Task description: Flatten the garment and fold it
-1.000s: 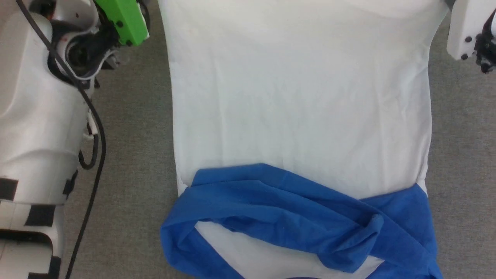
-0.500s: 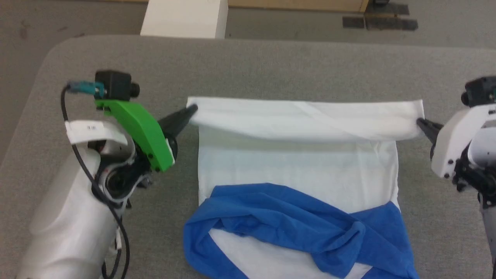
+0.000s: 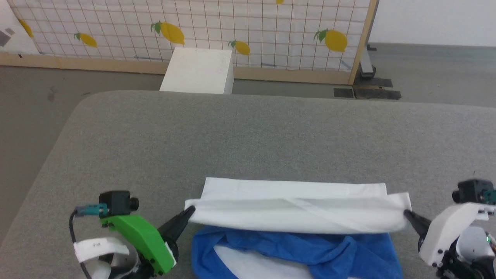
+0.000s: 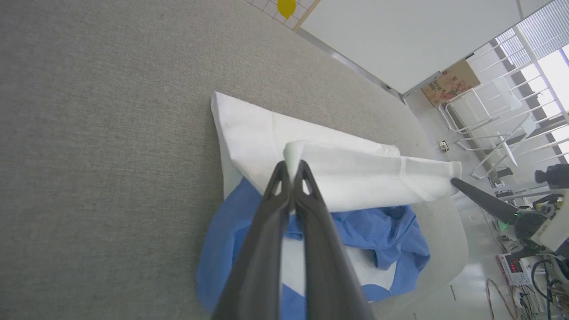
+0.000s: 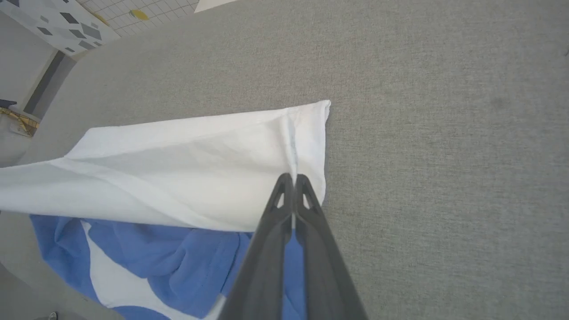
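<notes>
My left gripper [image 3: 191, 210] and right gripper [image 3: 405, 212] are each clamped on a hem corner of the garment [image 3: 294, 211], bottom centre of frame. I'd carry both corners level, taut, over the blue sleeves [image 3: 310, 246].

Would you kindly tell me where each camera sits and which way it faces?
Head view: on the head, facing forward and down over the grey table at the garment; left gripper and right gripper pinch its corners.
Left wrist view: on that wrist, looking along its fingers across the garment toward the right gripper.
Right wrist view: on that wrist, looking along its fingers at the pinched corner.
Shared: both wrist views show the white fold.
</notes>
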You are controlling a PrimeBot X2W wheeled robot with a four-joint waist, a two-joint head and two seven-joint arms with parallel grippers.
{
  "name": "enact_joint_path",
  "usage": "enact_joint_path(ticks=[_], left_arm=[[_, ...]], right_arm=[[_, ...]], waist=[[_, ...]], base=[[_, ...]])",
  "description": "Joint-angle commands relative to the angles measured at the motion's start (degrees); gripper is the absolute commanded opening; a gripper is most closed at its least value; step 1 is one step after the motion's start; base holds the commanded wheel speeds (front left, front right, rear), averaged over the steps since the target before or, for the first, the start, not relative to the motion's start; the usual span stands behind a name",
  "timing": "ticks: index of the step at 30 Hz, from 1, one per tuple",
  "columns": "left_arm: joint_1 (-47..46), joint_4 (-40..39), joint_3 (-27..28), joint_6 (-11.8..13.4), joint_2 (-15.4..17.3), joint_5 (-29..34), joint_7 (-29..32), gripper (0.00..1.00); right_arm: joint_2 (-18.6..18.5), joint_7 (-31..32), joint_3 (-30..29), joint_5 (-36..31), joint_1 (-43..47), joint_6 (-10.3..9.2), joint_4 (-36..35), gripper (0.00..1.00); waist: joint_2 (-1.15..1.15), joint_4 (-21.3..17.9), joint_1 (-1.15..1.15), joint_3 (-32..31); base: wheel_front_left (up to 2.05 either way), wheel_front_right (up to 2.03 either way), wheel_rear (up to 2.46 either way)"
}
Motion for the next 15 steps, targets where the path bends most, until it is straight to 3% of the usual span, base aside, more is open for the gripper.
enact_joint_path(ticks=[1, 15], left_arm=[[1.7, -0.7, 0.7, 0.4, -0.2, -0.5, -1.1, 0.00], [13.6, -2.9, 3.1, 3.9, -1.2, -3.1, -5.6, 0.00]], right_arm=[[0.8, -0.4, -0.7, 0.0, 1.7, -0.09, -0.8, 0.00], [3.9, 1.8, -2.4, -1.7, 12.3, -0.09, -5.1, 0.00]], waist=[[0.33, -0.3, 0.01, -0.8], [0.33, -1.3, 0.01, 0.0]], base=[[0.00, 0.00, 0.00], [0.00, 0.00, 0.00]])
